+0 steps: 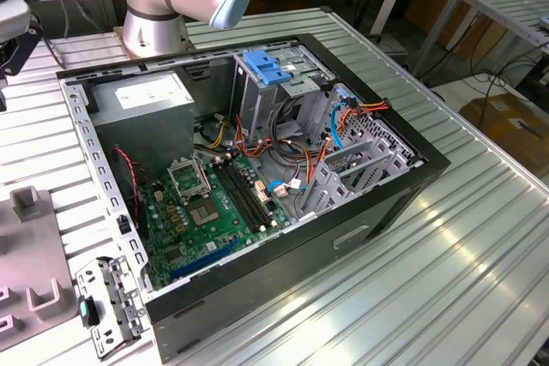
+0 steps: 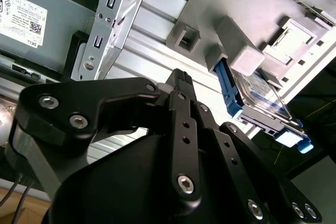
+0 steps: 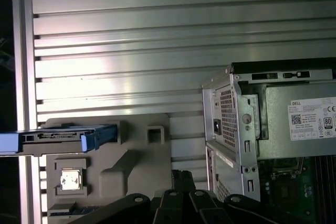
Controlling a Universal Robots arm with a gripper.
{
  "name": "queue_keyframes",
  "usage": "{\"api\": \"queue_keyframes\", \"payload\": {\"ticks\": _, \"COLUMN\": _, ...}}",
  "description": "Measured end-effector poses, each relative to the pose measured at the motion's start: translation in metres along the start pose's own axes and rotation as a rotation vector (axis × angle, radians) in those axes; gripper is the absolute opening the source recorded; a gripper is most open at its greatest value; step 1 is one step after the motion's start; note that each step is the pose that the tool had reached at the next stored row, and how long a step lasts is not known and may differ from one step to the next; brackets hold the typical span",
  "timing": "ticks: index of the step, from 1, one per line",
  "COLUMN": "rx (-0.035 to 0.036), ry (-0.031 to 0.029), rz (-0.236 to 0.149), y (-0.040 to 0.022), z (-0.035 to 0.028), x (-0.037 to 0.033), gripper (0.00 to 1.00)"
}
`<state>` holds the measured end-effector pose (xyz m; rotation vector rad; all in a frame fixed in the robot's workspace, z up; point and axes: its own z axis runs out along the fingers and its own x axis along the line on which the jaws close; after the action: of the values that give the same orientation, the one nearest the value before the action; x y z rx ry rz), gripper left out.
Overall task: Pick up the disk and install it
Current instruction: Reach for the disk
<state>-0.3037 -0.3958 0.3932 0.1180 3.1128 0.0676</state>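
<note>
on the grey fixture (image 3: 137, 162), the disk (image 3: 63, 139) stands edgewise.

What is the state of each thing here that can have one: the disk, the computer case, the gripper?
disk: standing on edge in the grey holder on the table, outside the case, not gripped.
computer case: lying on its side, side panel off, inside exposed.
gripper: above the table, apart from the disk, carrying nothing.
</note>
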Motion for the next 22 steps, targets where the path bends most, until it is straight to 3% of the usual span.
{"api": "queue_keyframes", "payload": {"ticks": 22, "rx": -0.0001, "ry": -0.0001, "rz": 0.0, "y": -0.0028, "z": -0.001, "x": 0.0387, "gripper": 0.11}}
